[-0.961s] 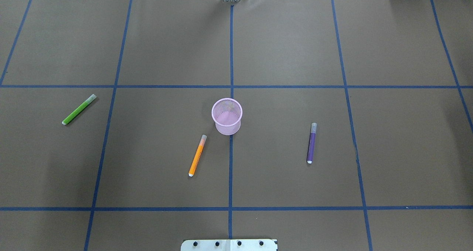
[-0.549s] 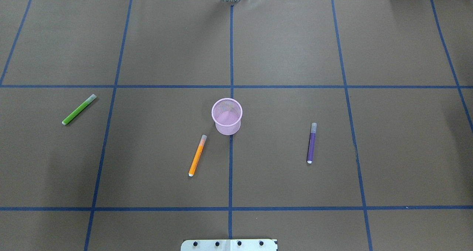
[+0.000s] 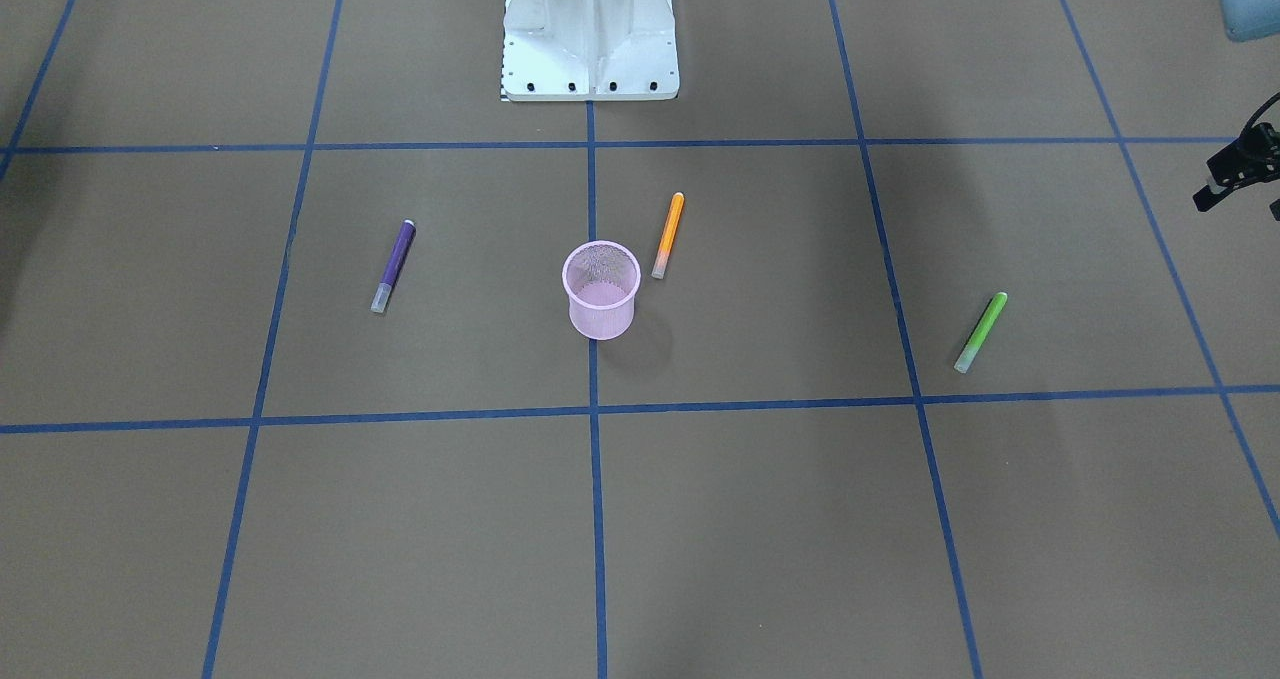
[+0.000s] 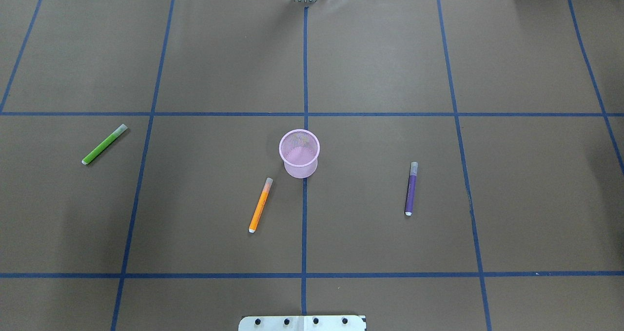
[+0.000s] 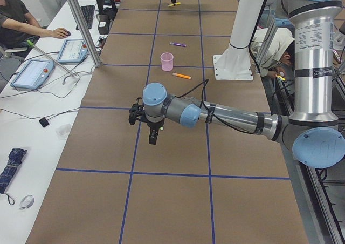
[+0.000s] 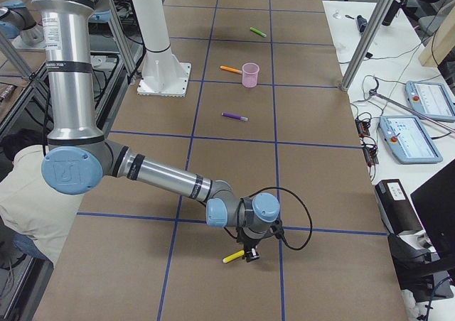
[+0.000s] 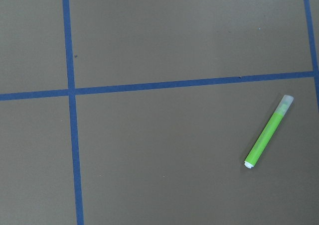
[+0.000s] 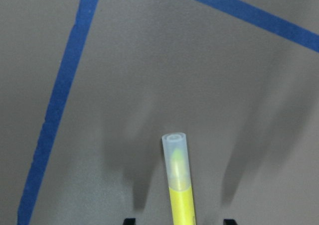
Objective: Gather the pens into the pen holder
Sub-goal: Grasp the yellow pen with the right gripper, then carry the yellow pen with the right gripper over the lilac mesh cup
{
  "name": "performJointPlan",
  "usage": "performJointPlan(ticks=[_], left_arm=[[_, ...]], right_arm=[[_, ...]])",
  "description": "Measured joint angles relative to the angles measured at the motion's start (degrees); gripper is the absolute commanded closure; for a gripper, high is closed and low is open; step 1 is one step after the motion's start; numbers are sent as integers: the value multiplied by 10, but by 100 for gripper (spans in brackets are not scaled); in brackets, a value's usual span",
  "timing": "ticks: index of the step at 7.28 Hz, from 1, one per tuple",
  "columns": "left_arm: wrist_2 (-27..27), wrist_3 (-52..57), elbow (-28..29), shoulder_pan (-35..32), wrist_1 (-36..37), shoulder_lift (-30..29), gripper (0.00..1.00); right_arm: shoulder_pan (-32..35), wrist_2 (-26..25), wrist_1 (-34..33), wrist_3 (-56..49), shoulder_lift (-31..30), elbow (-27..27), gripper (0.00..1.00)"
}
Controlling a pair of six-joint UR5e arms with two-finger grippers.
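Note:
The pink mesh pen holder [image 4: 299,153] stands upright at the table's middle and looks empty. An orange pen [image 4: 260,205], a purple pen [image 4: 411,188] and a green pen [image 4: 104,144] lie flat around it. A yellow pen [image 8: 179,185] lies far off at the right end of the table. My right gripper [image 8: 179,220] is open, with one fingertip on each side of the yellow pen. My left gripper [image 5: 153,139] hovers above the table near the green pen [image 7: 268,138]. It is open.
Blue tape lines grid the brown table cover. The white robot base [image 3: 590,29] stands behind the holder. Tablets and cables lie on the side bench [image 5: 32,71], where a person sits. Neither arm shows in the overhead view.

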Motion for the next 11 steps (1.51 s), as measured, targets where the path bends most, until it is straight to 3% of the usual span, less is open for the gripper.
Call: performJointPlan(ticks=[2, 3, 6, 7, 10, 11], left_arm=[[1, 2, 0, 0, 0, 0, 0], [2, 3, 0, 0, 0, 0, 0], [2, 4, 0, 0, -1, 0, 0], [2, 4, 0, 0, -1, 0, 0], [1, 2, -7, 0, 0, 0, 0], [1, 0, -13, 0, 0, 1, 0]], right_arm=[[-2, 0, 0, -15, 15, -18, 43], [-3, 0, -1, -19, 18, -21, 51], [-3, 2, -1, -21, 17, -23, 92], [-3, 2, -1, -21, 17, -23, 100], [5, 26, -6, -10, 19, -11, 100], [9, 45, -12, 28, 23, 20, 100]])
